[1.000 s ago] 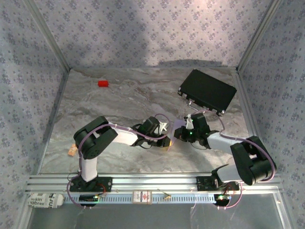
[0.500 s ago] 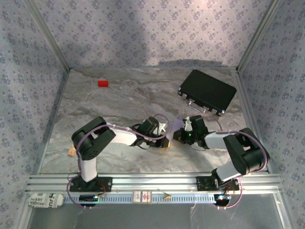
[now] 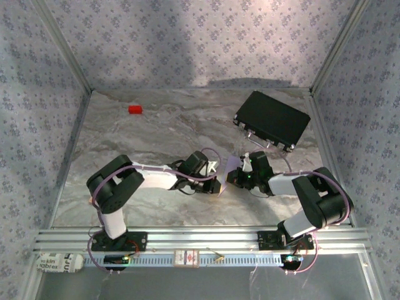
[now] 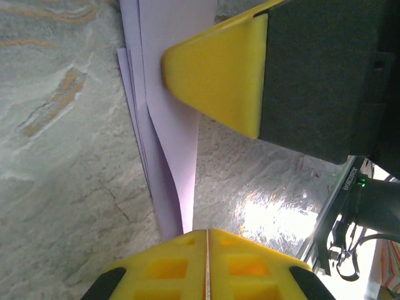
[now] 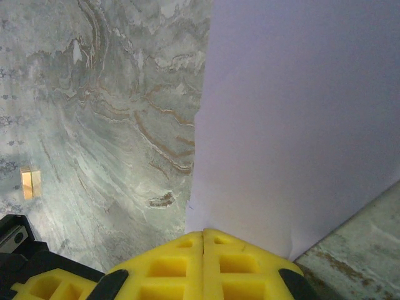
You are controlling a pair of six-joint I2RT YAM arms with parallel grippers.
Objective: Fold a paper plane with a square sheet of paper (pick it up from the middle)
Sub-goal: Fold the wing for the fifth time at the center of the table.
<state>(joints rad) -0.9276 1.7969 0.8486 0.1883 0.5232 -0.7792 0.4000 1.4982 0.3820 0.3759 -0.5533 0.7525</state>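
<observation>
The square sheet of paper is pale lilac and folded into a narrow layered strip. It is held upright over the marble table between the two grippers, with one flap curling up. My left gripper is just opening, and the strip's near end runs under its tip. My right gripper is shut, its tip resting on the near corner of the paper. One yellow finger of the right gripper touches the strip's far end. In the top view the left gripper and right gripper nearly meet.
A black rectangular case sits at the back right. A small red block lies at the back left. A small tan piece rests near the left arm's elbow. Patterned walls close in three sides, and an aluminium rail runs along the near edge.
The right gripper has come down a little and its elbow has folded in. The left arm's elbow has swung out to the left. The paper stays between the tips.
</observation>
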